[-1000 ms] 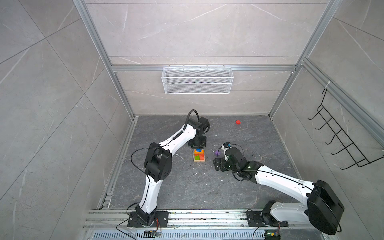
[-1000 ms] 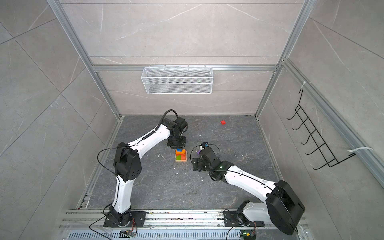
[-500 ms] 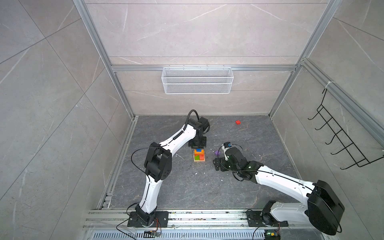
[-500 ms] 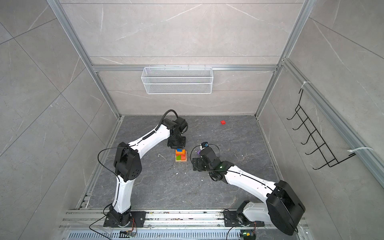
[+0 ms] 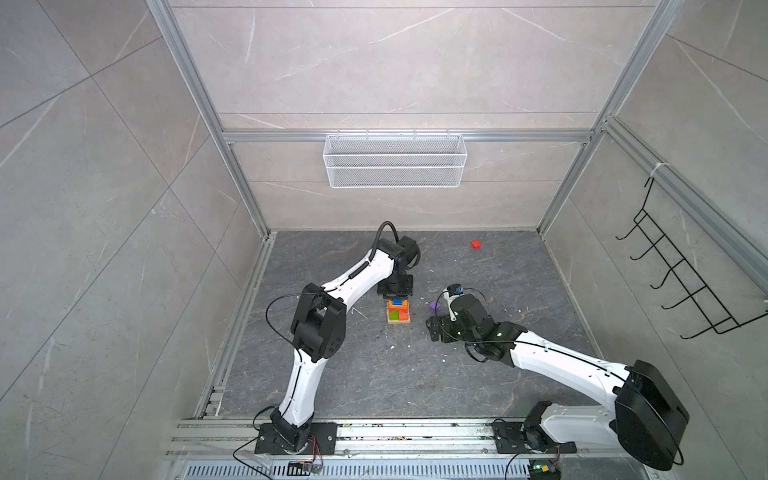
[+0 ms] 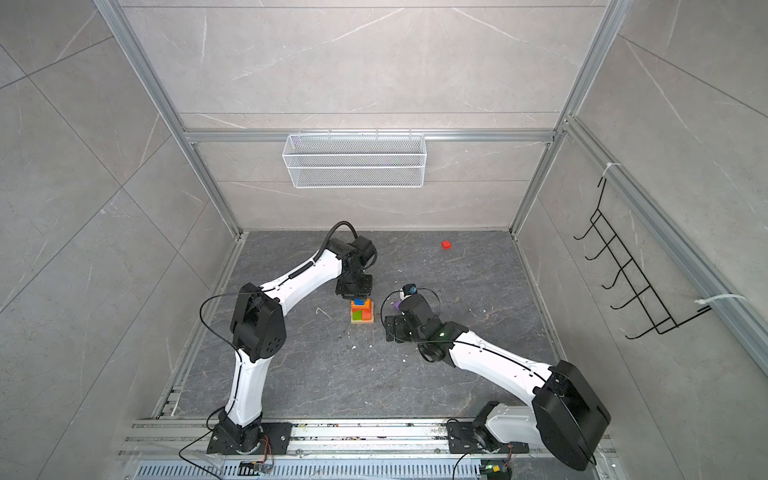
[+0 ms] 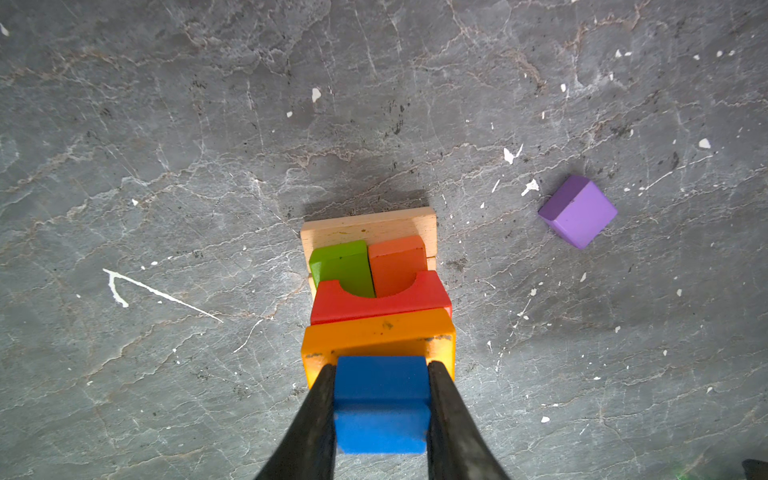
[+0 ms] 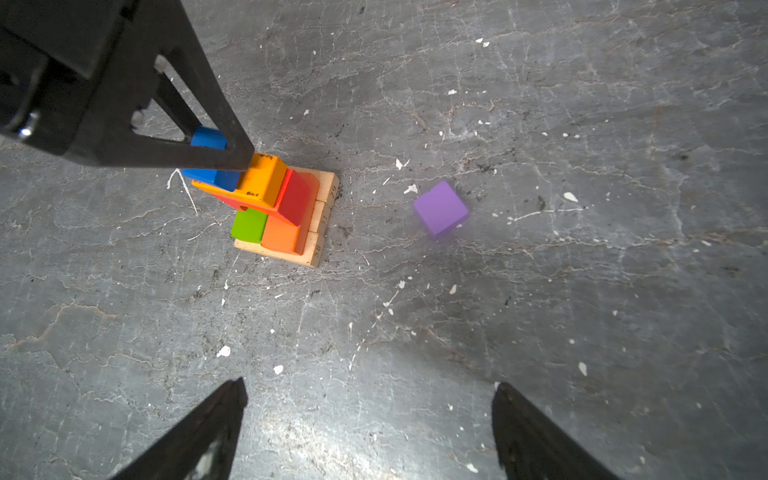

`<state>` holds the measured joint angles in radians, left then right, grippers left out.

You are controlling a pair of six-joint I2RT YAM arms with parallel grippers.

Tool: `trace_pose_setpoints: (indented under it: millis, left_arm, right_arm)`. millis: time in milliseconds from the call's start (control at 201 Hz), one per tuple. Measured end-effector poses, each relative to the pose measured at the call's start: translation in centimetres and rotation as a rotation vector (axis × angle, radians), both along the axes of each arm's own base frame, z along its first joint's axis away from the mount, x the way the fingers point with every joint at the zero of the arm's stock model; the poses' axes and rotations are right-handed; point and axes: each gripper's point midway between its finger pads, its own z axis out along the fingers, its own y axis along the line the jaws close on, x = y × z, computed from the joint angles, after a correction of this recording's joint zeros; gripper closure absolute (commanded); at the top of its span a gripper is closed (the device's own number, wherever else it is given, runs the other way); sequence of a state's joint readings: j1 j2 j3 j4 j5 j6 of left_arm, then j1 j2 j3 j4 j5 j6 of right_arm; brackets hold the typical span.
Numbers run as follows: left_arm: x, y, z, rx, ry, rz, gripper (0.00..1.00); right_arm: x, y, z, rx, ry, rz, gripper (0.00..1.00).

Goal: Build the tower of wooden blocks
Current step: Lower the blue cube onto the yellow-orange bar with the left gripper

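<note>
Tower status: the wood block tower [image 5: 398, 312] stands mid-floor, and my left gripper [image 7: 381, 365] is clamped on the blue block [image 7: 380, 403] at its top. My right gripper [image 8: 370, 388] is spread wide and empty. The purple cube [image 8: 440, 208] lies at the tower's three o'clock.

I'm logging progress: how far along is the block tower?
Done: tan base bars, green slab and orange-red slab, red arch and orange block are stacked. In hand: the left gripper is shut on the blue block at the top. Left: the purple cube lies on the floor beside the tower, a small red block far off; the right gripper is open and empty.
</note>
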<state>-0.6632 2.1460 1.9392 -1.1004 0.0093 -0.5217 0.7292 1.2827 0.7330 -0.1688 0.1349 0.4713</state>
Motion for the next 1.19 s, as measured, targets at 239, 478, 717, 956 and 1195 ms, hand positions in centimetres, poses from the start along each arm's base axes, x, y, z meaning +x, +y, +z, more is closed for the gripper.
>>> trace_pose_setpoints:
  millis: [239,478,717,956,1195]
  left_arm:
    - [0.00,0.00,-0.02,0.000,0.001,0.003,0.66]
    - [0.00,0.00,-0.03,0.000,0.002,0.006,0.61]
    - [-0.13,-0.18,-0.02,-0.001,0.002,0.001,0.60]
    - [-0.15,-0.19,-0.03,-0.001,0.002,0.001,0.58]
    - [-0.18,-0.22,-0.03,-0.001,0.002,0.000,0.55]
  right_arm:
    - [0.00,-0.01,0.00,0.000,0.000,0.000,0.08]
    - [0.00,-0.01,0.00,0.000,0.000,0.000,0.08]
    - [0.00,0.00,0.00,0.000,0.000,0.000,0.08]
    - [0.00,-0.01,0.00,0.000,0.000,0.000,0.08]
    - [0.00,0.00,-0.01,0.000,0.000,0.000,0.08]
